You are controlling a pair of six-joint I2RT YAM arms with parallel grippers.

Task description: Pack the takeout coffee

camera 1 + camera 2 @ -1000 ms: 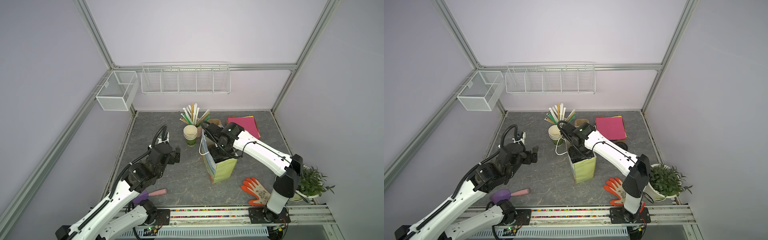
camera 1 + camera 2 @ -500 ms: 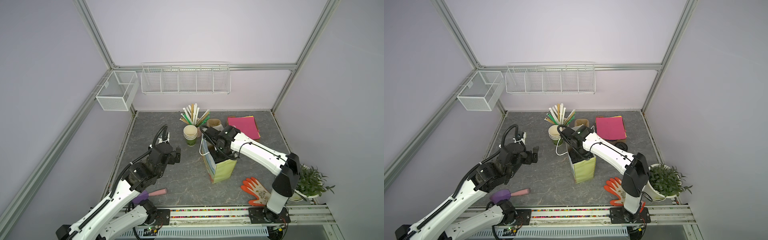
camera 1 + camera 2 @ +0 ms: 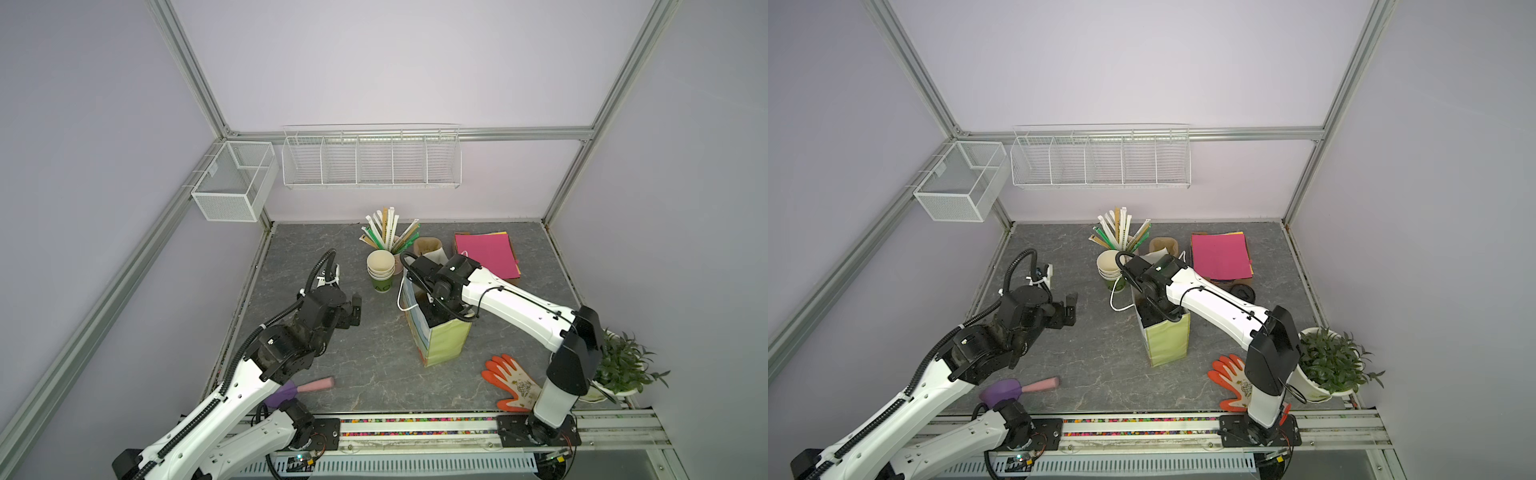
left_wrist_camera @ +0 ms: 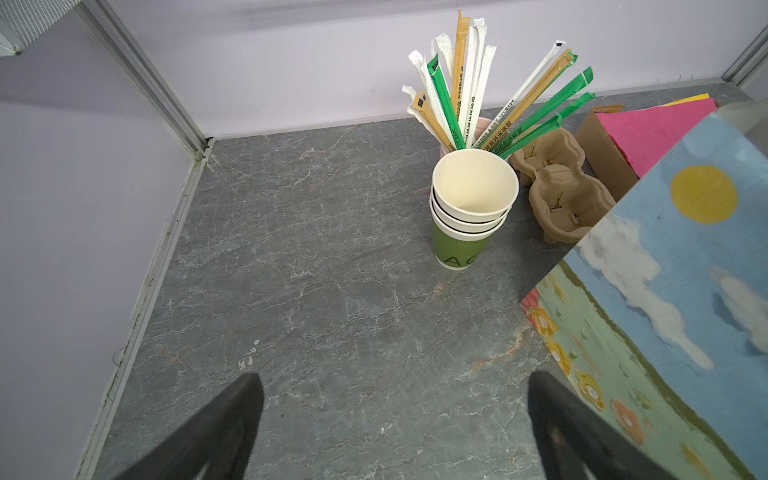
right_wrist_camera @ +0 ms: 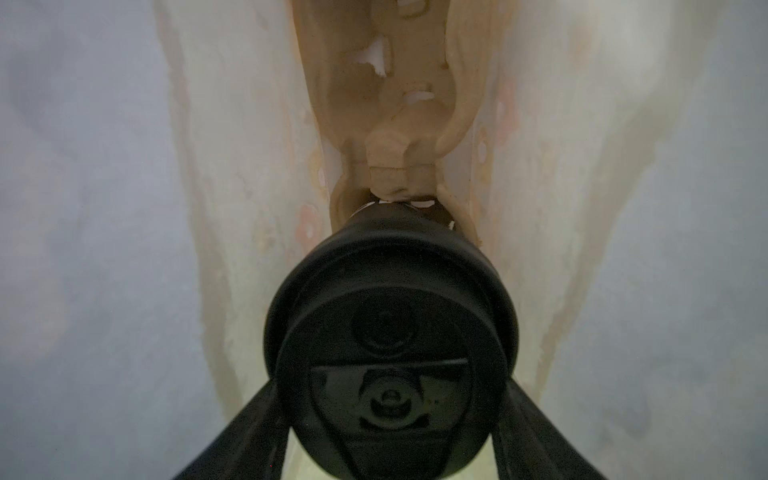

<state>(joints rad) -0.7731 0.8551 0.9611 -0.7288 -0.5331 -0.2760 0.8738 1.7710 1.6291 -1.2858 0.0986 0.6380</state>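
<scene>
Placing step: the right gripper, deep in the bag at the centre of both top views, grips the coffee over the tray on the bag's floor. Next, I judge: seat it upright, then release. The left gripper, centre-left, hangs open and empty.

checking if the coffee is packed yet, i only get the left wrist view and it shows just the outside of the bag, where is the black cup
Observer: The takeout coffee is down inside the paper bag, lid up toward the right wrist camera.
Operator: held or released
Observer: Held: the right tool has a finger against each side of the cup.
Operator: what's under it
Observer: A brown pulp cup carrier lies at the bag's bottom; whether the cup sits in it I cannot tell.
</scene>
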